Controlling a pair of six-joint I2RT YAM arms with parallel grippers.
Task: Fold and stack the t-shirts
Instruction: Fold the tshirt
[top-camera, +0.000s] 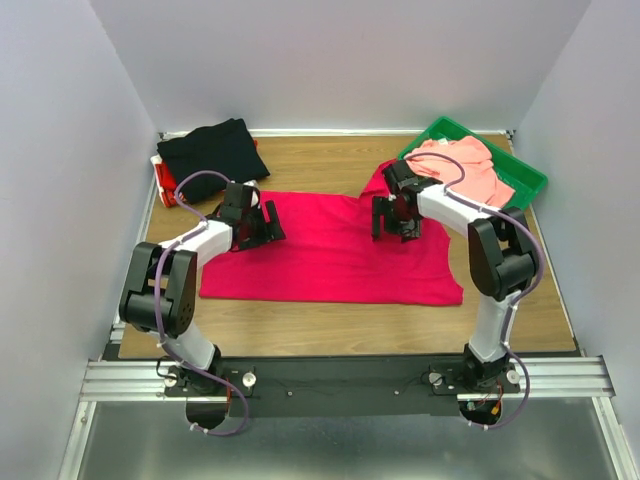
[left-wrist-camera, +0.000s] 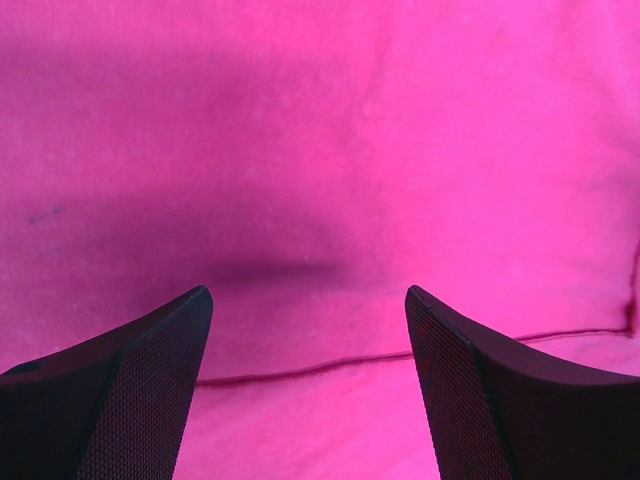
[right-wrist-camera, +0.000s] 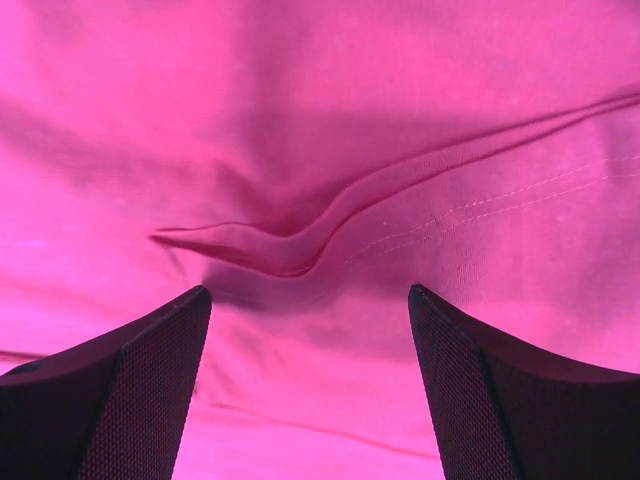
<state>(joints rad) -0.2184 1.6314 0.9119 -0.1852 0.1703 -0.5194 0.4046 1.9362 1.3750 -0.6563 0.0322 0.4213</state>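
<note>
Currently, crimson t-shirt (top-camera: 330, 255) lies spread flat on table (top-camera: 300, 165). Over it, left gripper (left-wrist-camera: 308, 292) and right gripper (right-wrist-camera: 310, 290) sit low (contact unclear), jaws wide apart, nothing held. Risk: right pinch at wrinkle (right-wrist-camera: 290, 245) prob. catches top layer only, skewing fold.

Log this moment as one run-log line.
left gripper open over crimson shirt | right gripper open over its crease | crimson shirt spread on table | black shirt far-left | pink shirt in green tray
</note>
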